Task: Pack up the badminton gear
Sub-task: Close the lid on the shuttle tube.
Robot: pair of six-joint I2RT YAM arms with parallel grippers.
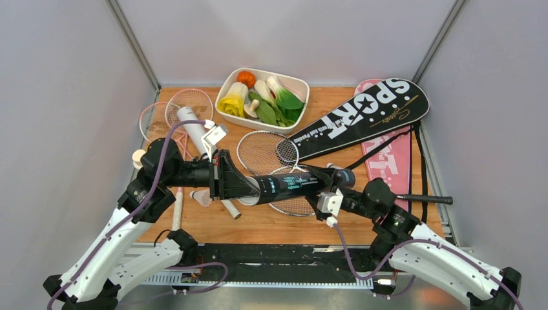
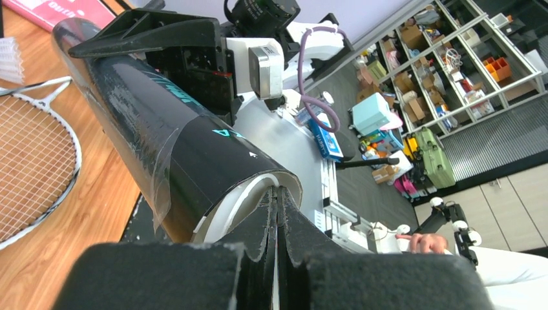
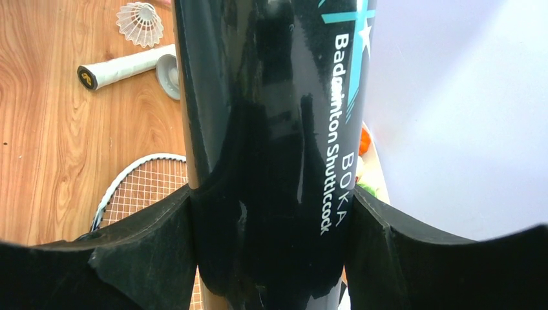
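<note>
The black tube [image 1: 297,184] [image 2: 161,129] [image 3: 271,129] hangs tilted above the table, its left end higher. My right gripper [image 1: 321,189] [image 3: 271,194] grips its middle, a finger on each side. At the tube's open left end my left gripper [image 1: 250,188] [image 2: 278,197] is shut, its tips pressed together against the white inner rim with nothing held. The white tube [image 1: 190,126] lies at the left, beside a shuttlecock [image 1: 201,197] [image 3: 140,22]. Silver racquets [image 1: 265,152] [image 3: 142,187] lie under the black tube and pink racquets [image 1: 171,113] at the back left. The black cover [image 1: 362,116] overlaps the pink cover [image 1: 394,161].
A white tray [image 1: 304,87] of toy vegetables stands at the back centre. A small bottle with a cream cap [image 1: 138,157] sits by the left wall. A black racquet handle [image 1: 430,199] sticks out at the right. Grey walls close in three sides.
</note>
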